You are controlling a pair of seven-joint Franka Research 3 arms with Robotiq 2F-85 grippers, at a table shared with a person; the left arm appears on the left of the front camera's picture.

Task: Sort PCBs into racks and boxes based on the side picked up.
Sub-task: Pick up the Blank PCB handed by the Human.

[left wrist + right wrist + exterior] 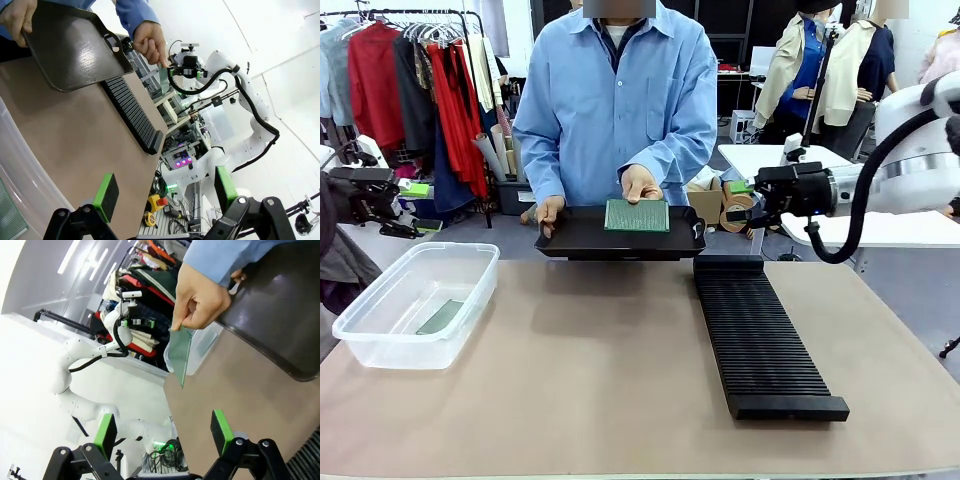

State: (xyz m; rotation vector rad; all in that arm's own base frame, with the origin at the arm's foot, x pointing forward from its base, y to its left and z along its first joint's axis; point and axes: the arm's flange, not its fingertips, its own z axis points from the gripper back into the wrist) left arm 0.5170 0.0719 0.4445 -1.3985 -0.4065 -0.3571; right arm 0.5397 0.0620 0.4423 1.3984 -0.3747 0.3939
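A person across the table holds a shallow black tray (575, 243) by one end and, with the other hand, a green PCB (637, 215) over it. In the right wrist view that PCB (180, 354) hangs edge-on from the hand (200, 297). Another PCB (442, 317) lies in the clear box (380, 345) at the table's left. The long black slotted rack (760, 345) lies right of centre. My left gripper (420, 207) hovers open beyond the box, off the table's left. Off the far right corner, my right gripper (735, 200) is open and level with the tray. Both sets of jaws are empty.
The tan table top (580, 380) lies bare between box and rack. In the left wrist view the tray (75, 45), rack (130, 112) and box wall (15, 175) lie ahead of my open left gripper (165, 192). Clothes racks and shelving stand behind the person.
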